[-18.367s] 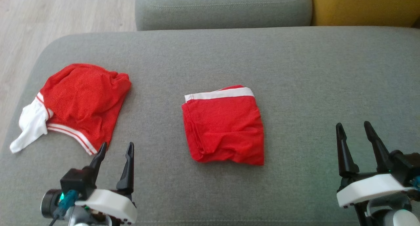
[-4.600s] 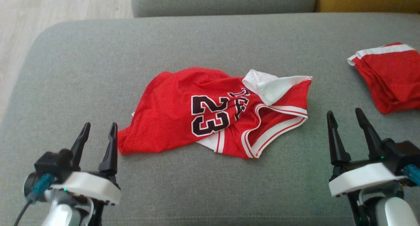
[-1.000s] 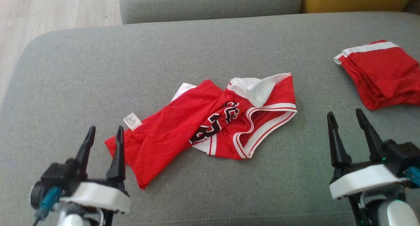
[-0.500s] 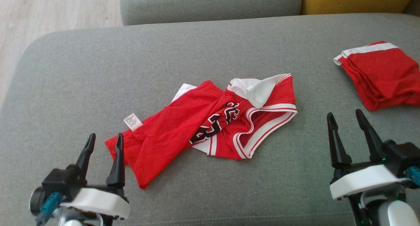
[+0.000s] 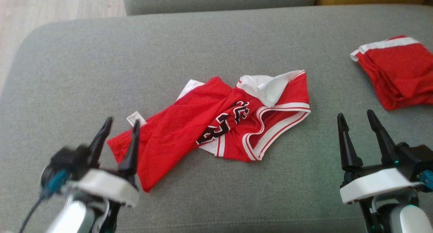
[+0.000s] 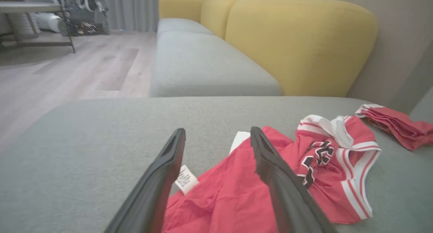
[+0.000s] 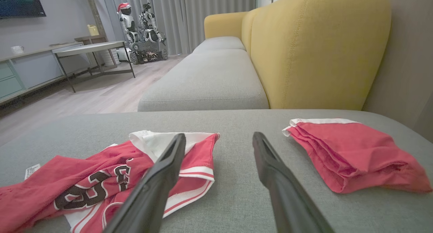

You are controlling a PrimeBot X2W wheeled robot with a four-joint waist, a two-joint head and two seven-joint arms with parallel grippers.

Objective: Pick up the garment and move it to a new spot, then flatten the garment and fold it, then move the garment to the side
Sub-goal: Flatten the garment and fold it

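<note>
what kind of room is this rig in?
Likely a living room, perhaps a lab mock-up: grey-and-yellow sofa, wood floor, wall screen, and parked robots by the curtains.

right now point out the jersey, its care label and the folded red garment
jersey (image 5: 176, 131), head view, plain red body
care label (image 5: 132, 117), head view, middle of the tag
folded red garment (image 5: 401, 72), head view, top red layer
</note>
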